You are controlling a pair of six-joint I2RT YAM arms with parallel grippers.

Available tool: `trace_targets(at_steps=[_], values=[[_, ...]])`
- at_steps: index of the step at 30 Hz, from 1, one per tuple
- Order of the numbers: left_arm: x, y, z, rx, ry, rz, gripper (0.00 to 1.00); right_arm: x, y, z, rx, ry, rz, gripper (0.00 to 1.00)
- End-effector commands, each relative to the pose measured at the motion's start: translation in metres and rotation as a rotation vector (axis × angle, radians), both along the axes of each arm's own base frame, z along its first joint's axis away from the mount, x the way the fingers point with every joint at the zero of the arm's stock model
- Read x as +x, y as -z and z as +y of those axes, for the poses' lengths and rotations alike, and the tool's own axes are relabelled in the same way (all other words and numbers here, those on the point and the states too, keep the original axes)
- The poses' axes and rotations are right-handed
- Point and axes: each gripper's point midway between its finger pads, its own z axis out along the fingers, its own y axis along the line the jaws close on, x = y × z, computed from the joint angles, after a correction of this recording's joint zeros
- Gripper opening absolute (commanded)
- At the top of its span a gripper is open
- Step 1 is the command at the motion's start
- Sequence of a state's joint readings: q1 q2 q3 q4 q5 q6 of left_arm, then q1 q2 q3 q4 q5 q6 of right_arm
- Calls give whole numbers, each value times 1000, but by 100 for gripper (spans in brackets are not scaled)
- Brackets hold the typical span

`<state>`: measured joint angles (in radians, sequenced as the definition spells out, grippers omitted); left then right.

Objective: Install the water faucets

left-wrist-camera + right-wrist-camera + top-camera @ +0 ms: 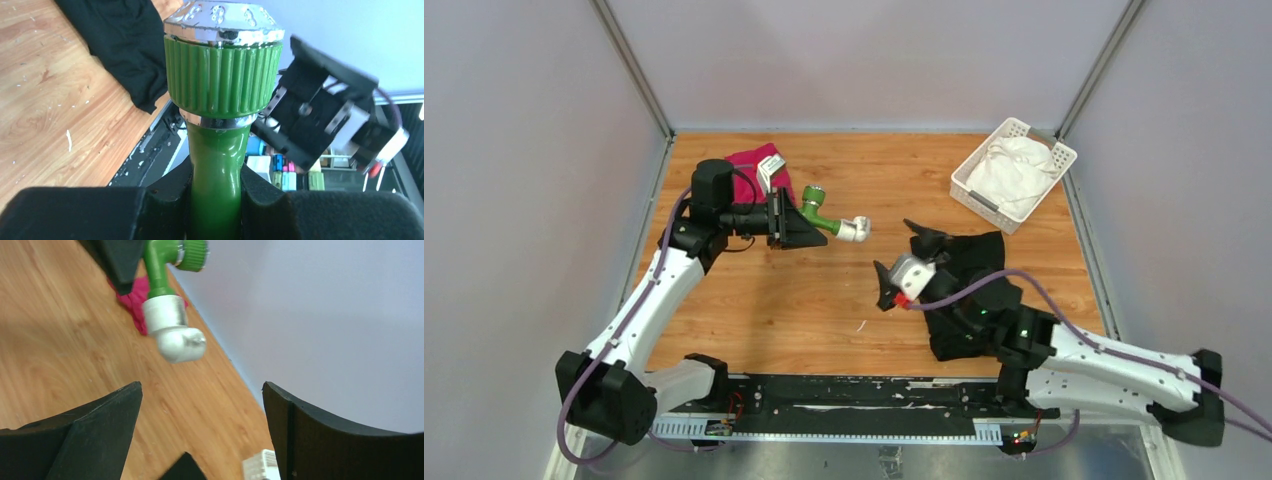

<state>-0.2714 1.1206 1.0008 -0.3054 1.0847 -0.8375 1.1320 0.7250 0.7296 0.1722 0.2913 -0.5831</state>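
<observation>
Two bits, one grip: we see the left gripper point(807, 230) clamped on the tap point(819, 217) (fitting point(856, 229) on its end). Our right gripper point(200, 386) gapes wide near the fitting.

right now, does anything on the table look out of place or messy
A black cloth lies spread out under the right arm, and a bunched red cloth lies beyond the left gripper, which holds the green plastic tap. A few small white scraps dot the wooden table. Nothing looks damaged.
</observation>
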Motion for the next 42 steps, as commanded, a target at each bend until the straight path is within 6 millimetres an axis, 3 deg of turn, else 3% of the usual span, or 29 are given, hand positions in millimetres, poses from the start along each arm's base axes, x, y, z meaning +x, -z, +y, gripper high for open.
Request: trace_targets(at_steps=[1, 11, 18, 21, 25, 28, 35, 42], values=[[-1, -16, -1, -13, -8, 22, 0, 6, -6, 5, -248, 190, -320, 95], [-8, -17, 1, -12, -13, 11, 0, 13, 4, 50, -414, 253, -568, 96], [-10, -15, 2, -14, -11, 1, 0, 22, 12, 70, -462, 321, -630, 84], [-11, -15, 2, -14, -9, 0, 0, 22, 7, 71, -433, 333, -637, 74], [-13, -13, 2, -13, -4, 0, 0, 21, 1, 72, -411, 332, -633, 52], [-14, -12, 3, -12, -2, -4, 0, 22, -2, 73, -395, 328, -614, 42], [-22, -10, 4, -10, 31, -30, 0, 20, -4, 75, -328, 267, -524, 33], [-31, -11, 6, -21, 70, -92, 0, 8, -11, 71, -117, 18, -195, 31]])
